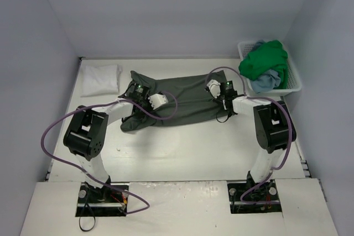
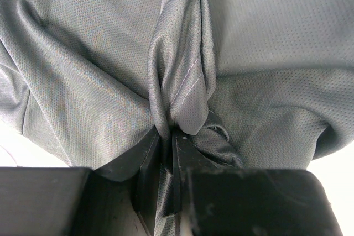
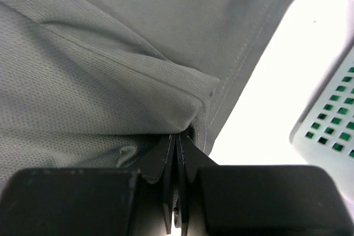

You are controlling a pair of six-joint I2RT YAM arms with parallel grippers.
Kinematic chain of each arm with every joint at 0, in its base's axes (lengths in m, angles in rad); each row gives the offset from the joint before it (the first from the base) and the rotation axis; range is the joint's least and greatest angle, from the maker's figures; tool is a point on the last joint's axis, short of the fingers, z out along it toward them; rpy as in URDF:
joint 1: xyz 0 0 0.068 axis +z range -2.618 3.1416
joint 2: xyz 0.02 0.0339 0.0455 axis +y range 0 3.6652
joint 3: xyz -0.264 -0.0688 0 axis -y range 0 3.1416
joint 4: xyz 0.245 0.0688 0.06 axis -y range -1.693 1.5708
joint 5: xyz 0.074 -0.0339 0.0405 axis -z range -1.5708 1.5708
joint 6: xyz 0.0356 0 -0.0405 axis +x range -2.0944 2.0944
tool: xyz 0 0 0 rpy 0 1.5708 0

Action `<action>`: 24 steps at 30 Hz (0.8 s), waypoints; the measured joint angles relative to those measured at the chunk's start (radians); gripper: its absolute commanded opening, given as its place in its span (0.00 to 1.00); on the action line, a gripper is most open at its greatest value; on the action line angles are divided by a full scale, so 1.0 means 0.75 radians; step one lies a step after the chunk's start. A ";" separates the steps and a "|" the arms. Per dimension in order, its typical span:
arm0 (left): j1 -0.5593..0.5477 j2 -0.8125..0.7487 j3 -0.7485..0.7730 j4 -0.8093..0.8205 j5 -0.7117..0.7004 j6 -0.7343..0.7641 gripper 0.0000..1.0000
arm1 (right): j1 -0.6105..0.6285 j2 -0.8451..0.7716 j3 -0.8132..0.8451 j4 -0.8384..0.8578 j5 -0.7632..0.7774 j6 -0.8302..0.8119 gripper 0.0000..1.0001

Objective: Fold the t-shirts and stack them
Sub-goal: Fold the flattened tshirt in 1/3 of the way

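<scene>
A folded white cloth t-shirt [image 1: 100, 78] lies far left on the tabletop [image 1: 182, 153]. The dark olive-grey t-shirt [image 1: 182, 100] is spread mid-table. The left gripper [image 2: 167, 139] is clamped on a bunched fold at its left end, the right gripper [image 3: 177, 142] on its hemmed right edge. The bright green t-shirt [image 1: 265, 62] and dusty light blue t-shirt [image 1: 264, 80] fill the white slatted plastic basket [image 1: 294, 75], far right.

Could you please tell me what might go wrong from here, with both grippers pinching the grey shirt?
1. The left gripper holds only a narrow bunched ridge of the grey shirt. It may slip or lift one layer, skewing the fold.
2. The right gripper grips the hem close to the basket, so a swing that way could knock it.
3. The left arm's purple cable lies across the shirt and might drag the cloth.
</scene>
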 measured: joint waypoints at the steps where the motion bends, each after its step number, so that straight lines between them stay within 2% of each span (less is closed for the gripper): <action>1: 0.000 -0.001 -0.002 0.002 0.000 0.002 0.08 | -0.009 0.008 0.002 0.021 0.001 0.001 0.00; 13: -0.002 -0.003 -0.010 0.020 0.006 0.007 0.08 | -0.126 0.136 0.094 0.205 0.041 0.054 0.00; 24: -0.003 -0.003 -0.016 0.032 0.006 0.005 0.08 | -0.137 0.133 0.093 0.216 0.065 0.063 0.00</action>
